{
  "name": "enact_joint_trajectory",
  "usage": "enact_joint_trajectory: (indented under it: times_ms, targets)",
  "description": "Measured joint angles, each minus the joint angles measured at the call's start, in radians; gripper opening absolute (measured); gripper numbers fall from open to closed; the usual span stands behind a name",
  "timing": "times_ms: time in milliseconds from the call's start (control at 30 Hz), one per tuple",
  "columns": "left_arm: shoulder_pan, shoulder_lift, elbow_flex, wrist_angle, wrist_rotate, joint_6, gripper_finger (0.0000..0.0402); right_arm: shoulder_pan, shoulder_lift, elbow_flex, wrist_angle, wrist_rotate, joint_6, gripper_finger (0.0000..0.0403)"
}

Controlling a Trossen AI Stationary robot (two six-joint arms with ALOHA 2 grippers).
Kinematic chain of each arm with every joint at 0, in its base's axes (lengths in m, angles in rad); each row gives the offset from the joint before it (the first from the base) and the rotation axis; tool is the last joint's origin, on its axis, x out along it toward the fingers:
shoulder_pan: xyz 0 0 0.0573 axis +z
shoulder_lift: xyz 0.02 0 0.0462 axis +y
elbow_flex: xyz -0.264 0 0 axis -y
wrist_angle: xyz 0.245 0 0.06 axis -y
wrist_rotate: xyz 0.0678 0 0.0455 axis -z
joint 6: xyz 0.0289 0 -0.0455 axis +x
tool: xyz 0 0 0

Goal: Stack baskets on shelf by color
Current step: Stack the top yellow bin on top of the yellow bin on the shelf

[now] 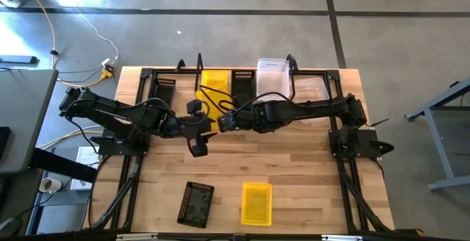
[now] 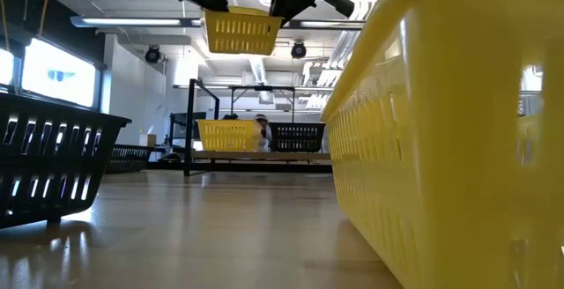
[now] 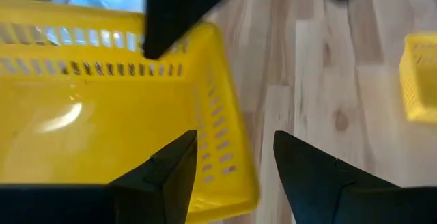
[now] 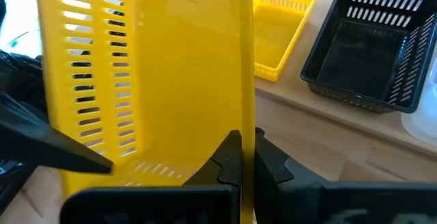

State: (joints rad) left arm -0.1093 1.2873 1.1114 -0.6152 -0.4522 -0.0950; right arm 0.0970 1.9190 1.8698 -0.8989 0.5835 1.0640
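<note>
A yellow basket (image 2: pixel 240 30) hangs high above the table's middle, also seen in the high view (image 1: pixel 208 126). My right gripper (image 4: pixel 248 161) is shut on it. My left gripper (image 3: pixel 235 173) is open. Its fingers stand on either side of the basket's end wall (image 3: pixel 229 149); I cannot tell whether they touch it. The shelf (image 2: pixel 264 156) stands along the far edge. On its plank rest a yellow basket, a black one and a clear one; another black one (image 1: pixel 243 83) and another clear one stand on the table beside it. My right gripper pinches the yellow basket's side wall at its rim (image 4: pixel 247 118), one finger inside the basket and one outside. The fingers come from above, slanting from the table's right. The basket hangs lifted clear of the table, about level, open side up.
A black basket (image 1: pixel 197 203) and a yellow basket (image 1: pixel 256 203) lie on the tabletop near the front edge; they fill the sides of the low view (image 2: pixel 48 161) (image 2: pixel 458 139). Bare wood lies between them and the shelf.
</note>
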Motion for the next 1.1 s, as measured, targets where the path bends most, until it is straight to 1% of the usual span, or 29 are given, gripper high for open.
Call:
enact_joint_trajectory:
  times_ms: [167,267,333,467,633,800,900,933,1033,1100]
  targets:
    - [0.000,0.032,0.000,-0.025,-0.020,0.020,0.0186,-0.003,0.000,0.001,0.037,-0.012,-0.019,0.0000]
    - [0.000,0.053,0.003,-0.014,-0.095,0.002,0.0186,-0.002,0.000,0.001,0.061,-0.036,-0.034,0.0000]
    - [0.002,0.059,-0.002,-0.037,-0.137,-0.004,0.0186,0.002,0.000,0.001,0.076,-0.048,-0.035,0.0000]
    - [0.011,0.069,0.001,-0.029,-0.150,0.002,0.0178,0.013,0.000,0.001,0.094,-0.047,-0.037,0.0000]
    - [0.013,0.069,0.000,-0.030,-0.142,0.002,0.0134,0.013,0.000,0.002,0.104,-0.073,-0.049,0.0000]
    - [0.008,0.069,0.000,-0.028,-0.131,0.047,0.0066,0.013,0.000,0.003,0.097,-0.072,-0.054,0.0000]
    - [0.000,0.069,0.000,-0.028,-0.116,0.072,0.0021,0.013,0.000,0.003,0.092,-0.084,-0.083,0.0000]
    - [-0.003,0.069,0.000,-0.028,-0.115,0.080,0.0011,0.014,0.000,0.003,0.090,-0.088,-0.094,0.0000]
    - [-0.013,0.069,0.000,-0.029,-0.117,0.089,0.0009,0.014,0.000,0.003,0.088,-0.089,-0.101,0.0003]
    - [-0.017,0.069,0.000,-0.030,-0.117,0.091,0.0008,0.015,0.000,0.003,0.088,-0.090,-0.131,0.0013]
